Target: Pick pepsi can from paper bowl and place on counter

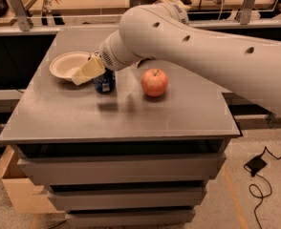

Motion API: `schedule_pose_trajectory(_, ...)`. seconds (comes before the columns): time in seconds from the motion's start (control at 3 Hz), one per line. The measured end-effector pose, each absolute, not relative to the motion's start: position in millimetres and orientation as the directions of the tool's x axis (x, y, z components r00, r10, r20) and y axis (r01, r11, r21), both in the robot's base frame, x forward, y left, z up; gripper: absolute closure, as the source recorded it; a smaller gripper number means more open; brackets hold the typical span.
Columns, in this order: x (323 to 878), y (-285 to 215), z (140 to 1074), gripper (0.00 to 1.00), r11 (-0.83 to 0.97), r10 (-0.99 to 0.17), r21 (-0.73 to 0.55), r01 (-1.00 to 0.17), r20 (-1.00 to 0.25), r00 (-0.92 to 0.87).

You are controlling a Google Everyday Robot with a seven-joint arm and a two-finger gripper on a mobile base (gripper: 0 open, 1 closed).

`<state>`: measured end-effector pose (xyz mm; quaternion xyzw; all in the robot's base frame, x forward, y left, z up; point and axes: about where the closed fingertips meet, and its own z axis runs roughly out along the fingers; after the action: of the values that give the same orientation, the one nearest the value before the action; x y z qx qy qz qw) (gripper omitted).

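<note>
Pepsi can (104,83) upright on worktop (131,113), long axis vertical, just right of paper bowl (65,64), gripper (92,72) at its top, grip impossible to tell, apple (154,82) nearby

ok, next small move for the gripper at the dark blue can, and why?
Probably lift straight up. The small dark blue metal pepsi can looks to stand upright on the flat grey counter, outside the shallow off-white paper bowl, with the gripper right at it. A sideways exit could tip it.
</note>
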<state>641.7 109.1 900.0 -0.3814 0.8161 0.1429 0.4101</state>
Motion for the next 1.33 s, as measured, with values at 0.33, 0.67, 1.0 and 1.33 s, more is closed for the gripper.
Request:
schedule_pose_trajectory(0.33, 641.7, 109.2, 900.0, 0.00, 0.668, -0.505, -0.080, -0.740, -0.778, -0.373)
schedule_pose_trajectory(0.67, 645.7, 85.5, 905.6, 0.00, 0.692, -0.480, -0.081, -0.717, -0.794, -0.373)
schedule_pose_trajectory(1.0, 647.0, 44.3, 920.1, 0.00, 0.744, -0.440, -0.097, -0.661, -0.815, -0.376)
schedule_pose_trajectory(1.33, 643.6, 4.7, 936.2, 0.00, 0.797, -0.401, -0.112, -0.593, -0.834, -0.380)
